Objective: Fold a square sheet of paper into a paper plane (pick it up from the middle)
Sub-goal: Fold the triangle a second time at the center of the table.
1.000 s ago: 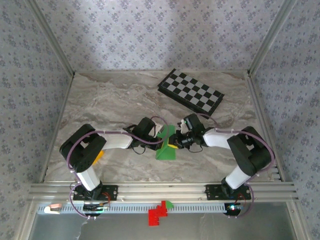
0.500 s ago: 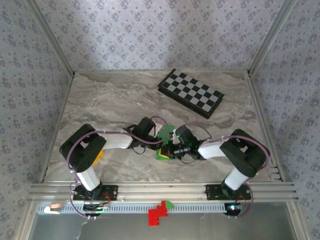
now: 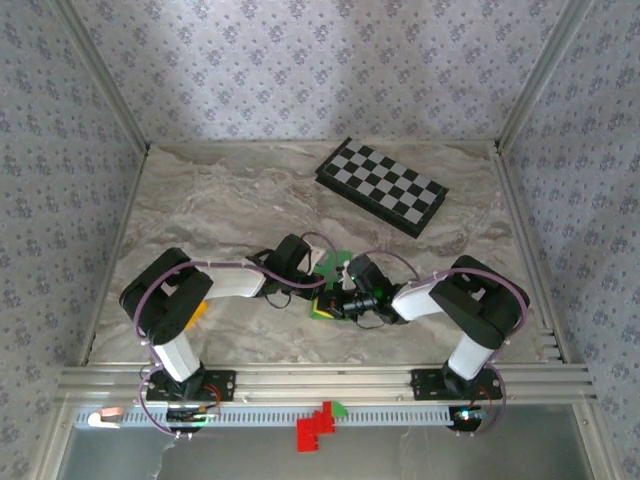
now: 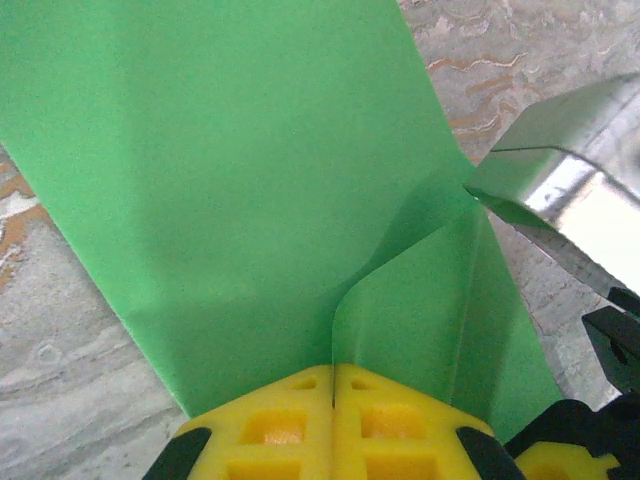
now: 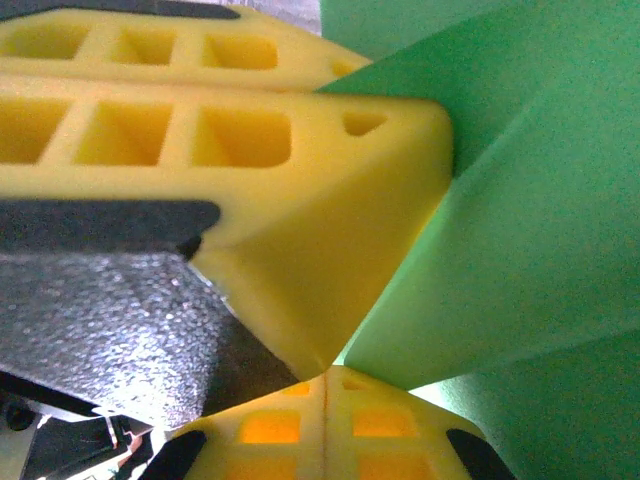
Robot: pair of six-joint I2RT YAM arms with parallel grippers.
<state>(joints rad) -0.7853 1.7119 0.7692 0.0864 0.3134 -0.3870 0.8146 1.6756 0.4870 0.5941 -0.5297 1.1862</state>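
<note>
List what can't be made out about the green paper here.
- Green paper fold shape: top view, left gripper and right gripper cover its middle.
- Its far edges: both wrist views, cut off by the frame.
- Orange block: top view, mostly under the left arm.

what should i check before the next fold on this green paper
1. left claw shut on the green paper: ok, its fingers meet on a raised fold.
2. right claw shut on the paper's edge: ok.
3. Room between the two claws: not ok, they are nearly touching.
4. Flap pressed flat: not ok, it stands up in a curve.
5. checkerboard out of the way: ok, well apart at the far right.
6. Folds even on both sides: cannot tell, the paper is mostly covered.
</note>
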